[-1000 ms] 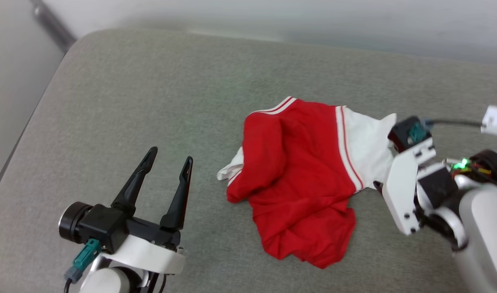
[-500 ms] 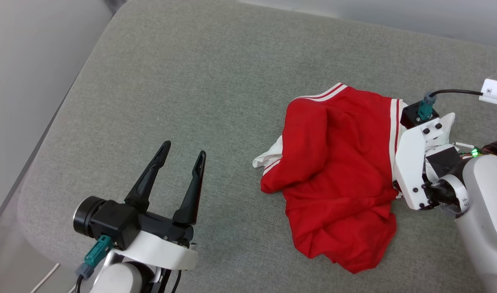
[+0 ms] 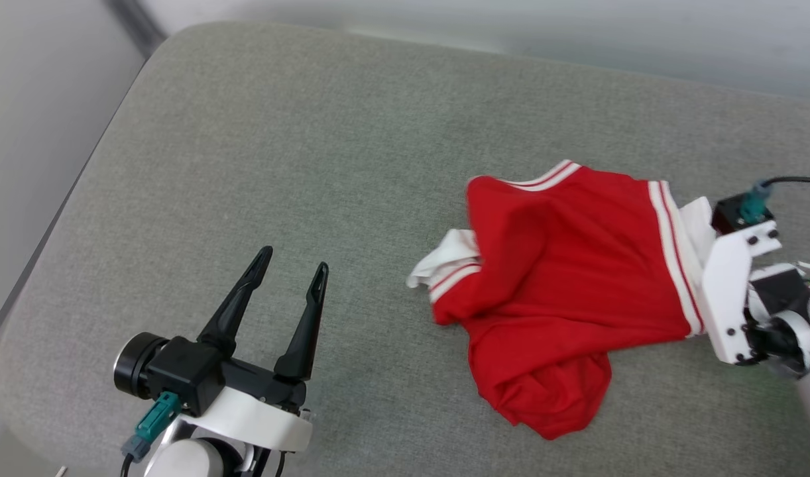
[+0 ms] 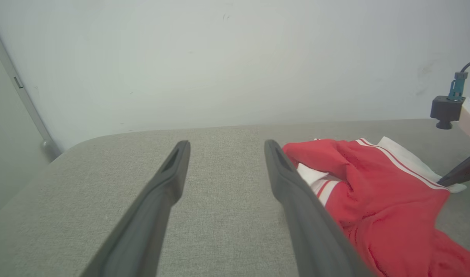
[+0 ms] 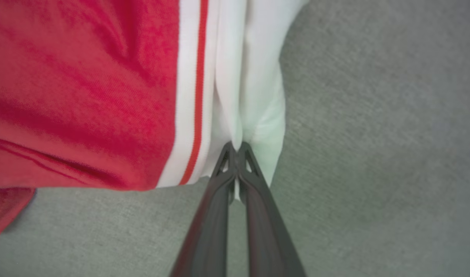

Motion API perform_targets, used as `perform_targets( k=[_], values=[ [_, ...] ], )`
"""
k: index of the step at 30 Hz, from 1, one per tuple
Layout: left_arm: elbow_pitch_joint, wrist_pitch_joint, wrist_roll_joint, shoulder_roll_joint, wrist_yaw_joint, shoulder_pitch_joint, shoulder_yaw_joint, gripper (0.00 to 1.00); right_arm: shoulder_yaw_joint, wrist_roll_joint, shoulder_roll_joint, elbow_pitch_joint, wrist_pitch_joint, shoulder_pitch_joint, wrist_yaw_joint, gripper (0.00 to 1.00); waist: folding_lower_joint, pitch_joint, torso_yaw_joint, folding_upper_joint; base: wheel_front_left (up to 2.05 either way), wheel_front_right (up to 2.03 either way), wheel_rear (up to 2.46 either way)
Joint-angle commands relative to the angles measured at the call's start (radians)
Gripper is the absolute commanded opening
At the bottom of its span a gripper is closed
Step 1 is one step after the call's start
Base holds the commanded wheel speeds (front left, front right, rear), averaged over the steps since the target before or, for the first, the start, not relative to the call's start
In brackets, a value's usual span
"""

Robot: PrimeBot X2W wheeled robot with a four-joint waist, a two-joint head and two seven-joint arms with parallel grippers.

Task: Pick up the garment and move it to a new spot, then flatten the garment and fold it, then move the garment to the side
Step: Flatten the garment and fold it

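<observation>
The garment lies rumpled on the grey cushion. Its white sleeve is pinched at the tips of the right pincer, and its red body spreads to that pincer's left. The left pincer stands spread, well apart from the cloth, with bare cushion between.

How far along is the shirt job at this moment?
Done: nothing finished; the garment lies crumpled on the grey cushion. In hand: the right tool is shut on its white sleeve, starting the pick-up, while the left tool hangs open, apart from the cloth. Left: moving it to a new spot, flattening, folding, setting it aside.
</observation>
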Motion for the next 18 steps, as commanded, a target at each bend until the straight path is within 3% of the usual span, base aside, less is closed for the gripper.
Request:
perform_targets(
  k=[1,9,12,13,14,15,18],
  values=[
    [0.0,-0.005,0.004,0.001,-0.001,0.006,0.006,1.0,-0.01,-0.003,-0.021,0.015,0.007,0.041,-0.002,0.0,0.0,-0.017,-0.019,0.0,0.0,0.0,0.0],
    [-0.004,-0.005,0.003,0.008,-0.006,0.026,0.016,1.0,-0.111,-0.002,-0.086,-0.052,0.007,0.117,-0.001,0.0,0.0,-0.036,-0.06,0.0,0.0,0.0,0.0],
    [-0.003,-0.005,0.0,0.003,-0.01,0.016,0.016,1.0,-0.138,0.001,-0.074,-0.075,-0.037,0.149,-0.001,0.0,0.0,-0.024,-0.075,0.0,0.0,0.0,0.0],
    [-0.001,-0.005,0.0,0.002,-0.01,0.013,0.015,1.0,-0.137,-0.002,-0.069,-0.081,-0.06,0.151,-0.001,0.25,0.0,-0.022,-0.077,0.0,0.0,0.0,0.0],
    [0.002,-0.005,-0.001,0.001,-0.012,0.009,0.014,1.0,-0.143,-0.003,-0.062,-0.083,-0.087,0.152,-0.001,0.92,0.0,-0.021,-0.08,0.0,0.0,0.0,0.0],
    [0.004,-0.005,-0.002,0.0,-0.013,0.006,0.013,1.0,-0.147,-0.003,-0.054,-0.082,-0.11,0.153,-0.001,1.0,0.0,-0.02,-0.083,0.0,0.0,0.0,0.0],
    [0.014,-0.005,-0.002,0.0,-0.014,0.003,0.014,1.0,-0.155,0.012,-0.035,-0.101,-0.204,0.151,-0.001,1.0,0.0,-0.028,-0.095,0.0,0.0,0.0,0.0]
  ],
)
